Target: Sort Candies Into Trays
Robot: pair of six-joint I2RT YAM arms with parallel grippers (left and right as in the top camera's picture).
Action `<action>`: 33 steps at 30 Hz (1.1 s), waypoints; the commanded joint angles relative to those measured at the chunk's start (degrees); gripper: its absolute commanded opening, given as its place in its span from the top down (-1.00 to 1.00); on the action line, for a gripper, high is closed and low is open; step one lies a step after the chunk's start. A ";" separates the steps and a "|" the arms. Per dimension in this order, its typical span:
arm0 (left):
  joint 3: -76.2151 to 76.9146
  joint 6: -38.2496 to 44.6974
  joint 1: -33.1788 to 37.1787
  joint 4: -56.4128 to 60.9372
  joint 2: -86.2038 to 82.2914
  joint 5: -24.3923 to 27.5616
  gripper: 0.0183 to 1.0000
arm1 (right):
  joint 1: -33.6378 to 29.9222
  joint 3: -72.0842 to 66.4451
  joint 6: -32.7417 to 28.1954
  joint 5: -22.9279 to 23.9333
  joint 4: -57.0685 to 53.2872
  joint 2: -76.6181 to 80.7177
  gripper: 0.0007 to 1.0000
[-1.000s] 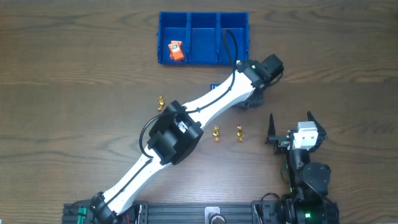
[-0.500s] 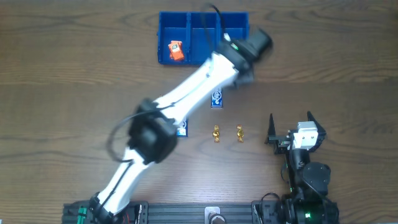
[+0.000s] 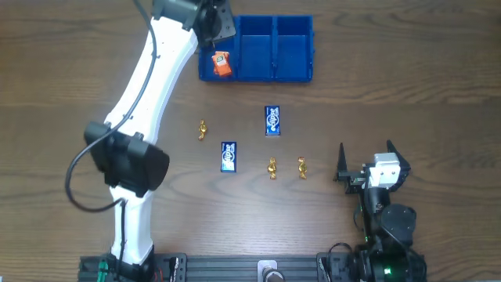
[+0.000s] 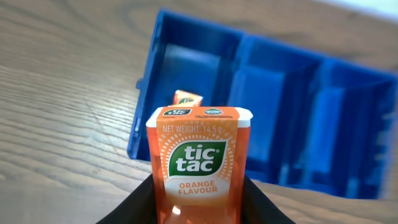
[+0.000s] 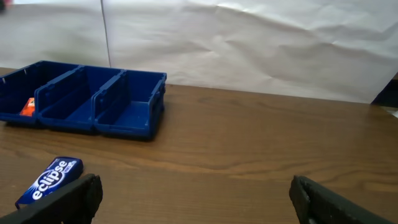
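Overhead, the left arm (image 3: 149, 86) stretches far up the worktop (image 3: 423, 86) to the blue tray (image 3: 258, 77), a bin of three compartments. The left tool (image 3: 215, 22) is clenched on an orange box (image 4: 200, 165). It holds the box upright, label toward the wrist camera, at the tray's end compartment on that arm's side. The box hangs over that compartment. Two more boxes (image 3: 222, 64), also orange, lie one on the other inside the same end compartment, toward its near wall.

The other sweets lie loose on the worktop, all on the side of the tray that faces the arms' bases. A blue pack (image 3: 272, 121) lies nearest the tray, in front of its middle compartment and apart from it. The other pack (image 3: 228, 157) lies farther from the tray, roughly in line with the divider between the end and middle compartments. A gold candy (image 3: 203, 130) sits in front of the tray's corner on the left arm's side. A second candy (image 3: 272, 168) and a third candy (image 3: 301, 166) lie side by side without touching, slightly farther from the tray than either pack.

The right tool (image 3: 365, 149) sits well apart from the tray, past its end on the right arm's side, fingers spread wide and gripping nothing.
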 commanded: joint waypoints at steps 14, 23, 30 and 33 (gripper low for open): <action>-0.79 9.90 2.78 1.57 6.97 3.74 0.34 | 0.11 -0.17 -0.68 -0.31 -0.15 -0.42 -1.00; -0.76 9.86 2.73 3.04 9.40 3.98 0.32 | 0.11 -0.17 -0.68 -0.31 -0.15 -0.42 -1.00; -0.76 9.60 2.73 4.35 9.57 4.63 -0.38 | 0.11 -0.17 -0.68 -0.31 -0.15 -0.42 -1.00; -0.76 9.38 2.67 4.35 8.15 4.00 -0.79 | 0.11 -0.17 -0.68 -0.31 -0.15 -0.42 -1.00</action>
